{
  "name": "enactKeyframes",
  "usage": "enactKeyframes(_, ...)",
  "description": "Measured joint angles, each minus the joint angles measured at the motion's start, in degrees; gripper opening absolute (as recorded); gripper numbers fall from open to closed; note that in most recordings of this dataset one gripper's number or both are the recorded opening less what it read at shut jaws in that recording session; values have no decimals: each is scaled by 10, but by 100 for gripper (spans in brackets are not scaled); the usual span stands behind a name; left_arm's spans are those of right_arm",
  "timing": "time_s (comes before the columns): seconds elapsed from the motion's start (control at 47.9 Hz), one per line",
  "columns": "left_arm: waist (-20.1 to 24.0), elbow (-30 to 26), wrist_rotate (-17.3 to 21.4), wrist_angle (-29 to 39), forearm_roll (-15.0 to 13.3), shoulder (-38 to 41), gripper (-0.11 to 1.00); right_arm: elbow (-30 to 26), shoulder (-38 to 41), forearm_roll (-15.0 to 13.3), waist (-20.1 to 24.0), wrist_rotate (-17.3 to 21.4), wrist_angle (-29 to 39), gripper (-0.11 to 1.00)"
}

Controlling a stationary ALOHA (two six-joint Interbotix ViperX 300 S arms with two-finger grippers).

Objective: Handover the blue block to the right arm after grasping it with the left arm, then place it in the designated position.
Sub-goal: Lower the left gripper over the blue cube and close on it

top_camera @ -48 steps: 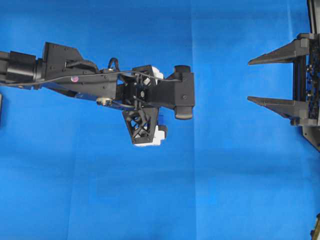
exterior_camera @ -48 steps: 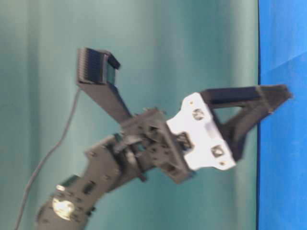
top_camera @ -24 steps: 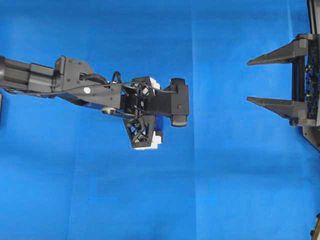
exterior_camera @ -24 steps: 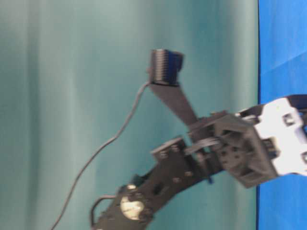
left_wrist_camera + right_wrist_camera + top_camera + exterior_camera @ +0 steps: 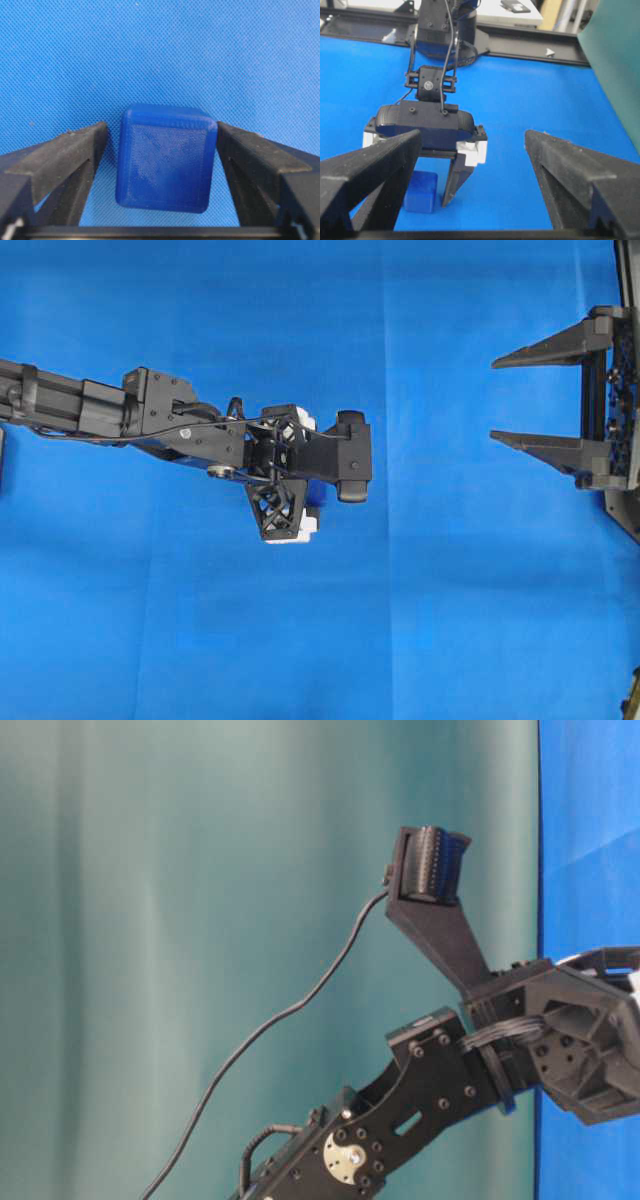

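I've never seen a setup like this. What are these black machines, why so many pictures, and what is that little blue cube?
They are two robot arms at a table covered in blue cloth. One picture looks down from above, one from table height, and one from a camera on each wrist. The left arm has lowered its gripper so its two fingers stand either side of the blue block, with small gaps showing, so it is not gripped yet. The right arm's gripper waits open at the side.

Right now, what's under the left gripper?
The blue block sits on the blue cloth between the left gripper's spread fingers. In the overhead view, the arm covers the block partly.
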Motion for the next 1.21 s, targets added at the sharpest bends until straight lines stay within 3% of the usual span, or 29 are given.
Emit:
enactKeyframes(0.125, 0, -2, 0, 18, 1, 0, 45, 0, 1, 0, 0, 0, -1, 97)
enactKeyframes(0.73, 1, -11, -3, 72, 1, -12, 46, 0, 1, 0, 0, 0, 0, 97)
enactKeyframes(1.21, 0, -58, -9, 192, 1, -120, 46, 0, 2, 0, -1, 0, 4, 97)
